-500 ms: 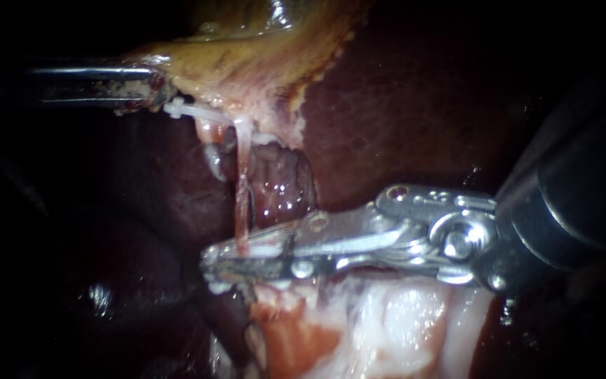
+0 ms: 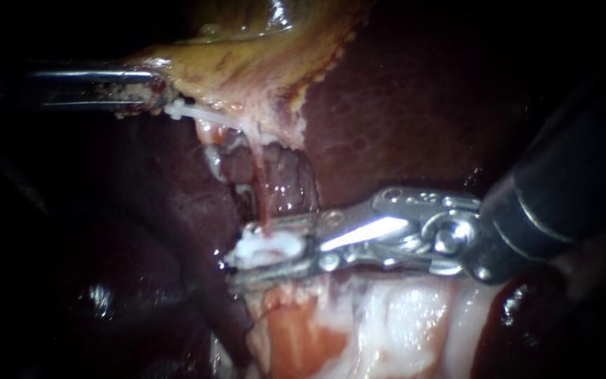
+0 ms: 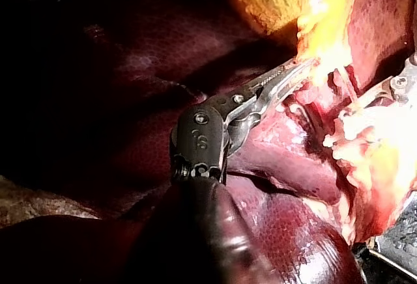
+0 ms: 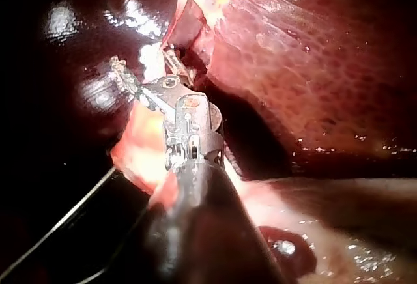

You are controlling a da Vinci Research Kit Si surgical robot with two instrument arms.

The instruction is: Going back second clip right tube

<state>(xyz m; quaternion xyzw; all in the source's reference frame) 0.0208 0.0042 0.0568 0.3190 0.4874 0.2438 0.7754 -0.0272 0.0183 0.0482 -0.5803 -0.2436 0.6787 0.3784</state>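
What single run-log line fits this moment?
left instrument: jaws shut on yellowish gallbladder | right instrument: jaws open, white plastic clip between them on thin pink tube | dark red liver behind

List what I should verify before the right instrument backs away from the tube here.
1. Thin pink tube runs unbroken down to the lower white plastic clip: ok.
2. That clip lies across the tube's lower end: ok.
3. Lower clip latched fully shut: cannot tell.
4. Lower clip free of the slender metal right instrument: cannot tell.
5. Upper white clip seated just beneath the yellowish gallbladder: ok.
6. Metal left instrument, jaws shut on the gallbladder's edge, giving tension: ok.
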